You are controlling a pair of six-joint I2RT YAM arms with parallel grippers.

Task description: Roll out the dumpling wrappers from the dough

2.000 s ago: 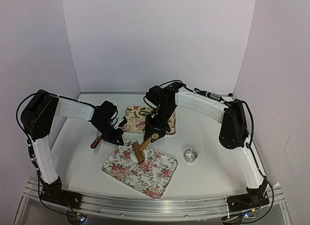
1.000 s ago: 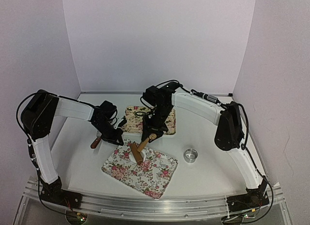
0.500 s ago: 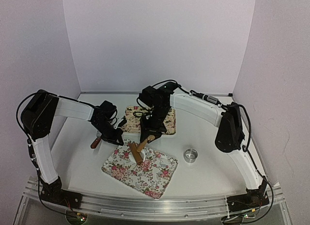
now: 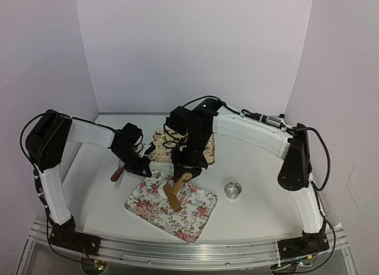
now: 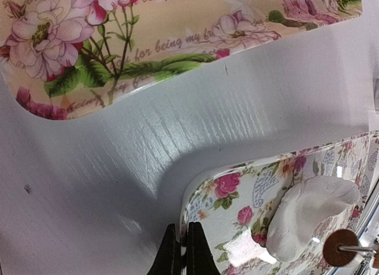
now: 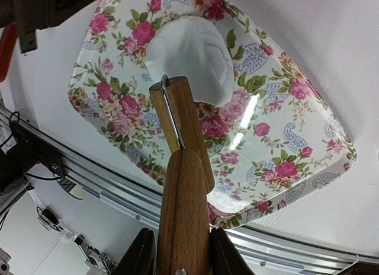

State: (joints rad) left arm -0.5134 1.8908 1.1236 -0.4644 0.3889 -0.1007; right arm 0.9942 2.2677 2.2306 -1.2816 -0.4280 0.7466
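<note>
Bimanual set-up for flattening dough. The right gripper has its two fingers clamped on the handle of a wooden rolling pin, which slants down so that its far end reaches the near edge of the dough. This pose is judged to put the arm's weight behind the pin for a pressing stroke across the lump, though whether the wood bears on the dough cannot be told. The left gripper has its fingers closed on the rim of the near flowered tray, probably to steady the tray against the push of the pin. The dough lies on the far-left part of that tray. It is a plain white, soft, thick mound, roughly oval, with shallow creases on top and a flattened area. No wrapper disc is visible, so rolling is judged to be at an early stage. A second flowered tray sits just beyond the first. A small metal ring stands on the white table, well apart to the right.
</note>
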